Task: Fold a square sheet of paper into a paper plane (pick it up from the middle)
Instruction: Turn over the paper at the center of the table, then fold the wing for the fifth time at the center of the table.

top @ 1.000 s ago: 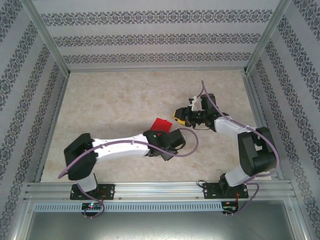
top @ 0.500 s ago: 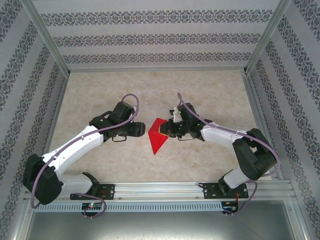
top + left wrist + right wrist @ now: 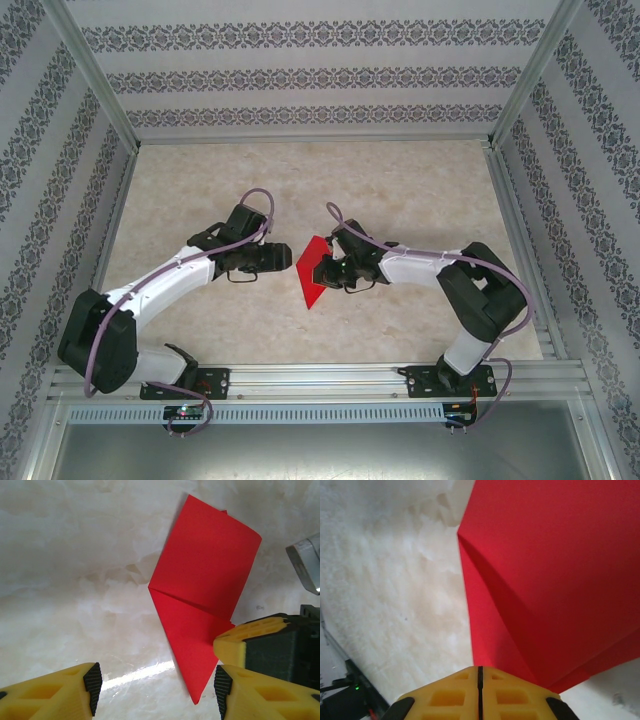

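- I see the folded red paper [image 3: 309, 280] near the middle of the table [image 3: 220, 190], between my two arms.
- It is a narrow, kite-like piece. The broad end lies toward the far side and the sharp point toward the arm bases.
- From the left wrist camera, one diagonal crease [image 3: 187, 600] runs across it. The wider flap above the crease throws a shadow on the table, so that flap is slightly raised.
- My left tool [image 3: 286, 257] sits just beside the paper's left edge with its fingers apart and nothing between them. From its own camera the paper's point falls in the gap, close to the finger on the right of that view. I see no contact.
- My right tool [image 3: 479, 672] comes in from the other side with its yellow fingers pressed together, only a thin seam between them.
- Its tips meet the paper's right-hand edge, and the red sheet runs in behind them in the wrist view.
- I cannot tell whether a sliver of paper is pinched between those tips or whether they only rest on it.
- The marbled table around the paper is bare.
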Robot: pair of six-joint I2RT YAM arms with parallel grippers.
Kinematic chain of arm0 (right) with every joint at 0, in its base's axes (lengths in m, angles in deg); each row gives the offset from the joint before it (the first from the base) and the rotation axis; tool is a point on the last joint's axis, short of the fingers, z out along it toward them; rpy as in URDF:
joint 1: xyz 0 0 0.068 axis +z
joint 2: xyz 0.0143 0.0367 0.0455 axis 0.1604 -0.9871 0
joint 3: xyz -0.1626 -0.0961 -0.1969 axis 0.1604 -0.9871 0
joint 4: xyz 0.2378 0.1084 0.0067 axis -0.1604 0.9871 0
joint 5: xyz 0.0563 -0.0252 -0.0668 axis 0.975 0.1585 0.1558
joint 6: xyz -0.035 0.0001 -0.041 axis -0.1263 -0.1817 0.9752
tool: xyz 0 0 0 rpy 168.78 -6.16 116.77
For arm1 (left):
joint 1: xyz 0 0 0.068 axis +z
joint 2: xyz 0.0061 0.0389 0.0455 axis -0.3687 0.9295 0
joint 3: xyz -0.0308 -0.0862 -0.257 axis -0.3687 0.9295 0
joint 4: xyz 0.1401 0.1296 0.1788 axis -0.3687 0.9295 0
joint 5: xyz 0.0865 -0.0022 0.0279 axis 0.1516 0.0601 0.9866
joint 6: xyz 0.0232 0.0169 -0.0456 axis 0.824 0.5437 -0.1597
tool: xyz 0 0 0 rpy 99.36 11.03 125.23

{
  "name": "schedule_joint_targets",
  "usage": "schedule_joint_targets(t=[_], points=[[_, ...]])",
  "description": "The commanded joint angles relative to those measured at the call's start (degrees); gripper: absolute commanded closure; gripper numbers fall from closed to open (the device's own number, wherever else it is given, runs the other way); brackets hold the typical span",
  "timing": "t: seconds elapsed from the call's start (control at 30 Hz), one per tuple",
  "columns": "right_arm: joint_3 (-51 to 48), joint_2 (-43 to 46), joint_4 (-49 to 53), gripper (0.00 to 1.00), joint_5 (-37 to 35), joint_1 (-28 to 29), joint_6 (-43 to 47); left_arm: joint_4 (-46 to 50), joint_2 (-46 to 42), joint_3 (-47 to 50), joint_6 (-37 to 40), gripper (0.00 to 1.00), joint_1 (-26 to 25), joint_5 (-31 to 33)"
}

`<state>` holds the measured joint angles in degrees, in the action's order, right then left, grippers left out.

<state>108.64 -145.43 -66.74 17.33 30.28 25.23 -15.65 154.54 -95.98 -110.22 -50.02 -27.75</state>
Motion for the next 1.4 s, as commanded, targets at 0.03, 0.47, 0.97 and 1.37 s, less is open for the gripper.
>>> schedule_joint_targets(t=[0.03,0.47,0.97,1.37], points=[[1.2,-1.4,3.3,0.93,-3.5,-0.5,3.0,-2.7,0.9,1.0,-0.9,0.36,0.8,-1.8],[-1.0,-3.0,2.5,0.94,-4.2,-1.4,4.4,-10.5,4.2,4.4,-6.6,0.38,0.5,-6.9],[-11.3,-1.5,-13.0,1.00,-1.8,-2.1,-0.4,-27.9,11.3,8.8,-22.4,0.46,-4.6,-1.4],[-13.6,-2.1,-15.3,1.00,-0.7,-2.9,-0.4,-33.2,18.6,6.0,-25.5,0.53,-6.0,-0.3]])
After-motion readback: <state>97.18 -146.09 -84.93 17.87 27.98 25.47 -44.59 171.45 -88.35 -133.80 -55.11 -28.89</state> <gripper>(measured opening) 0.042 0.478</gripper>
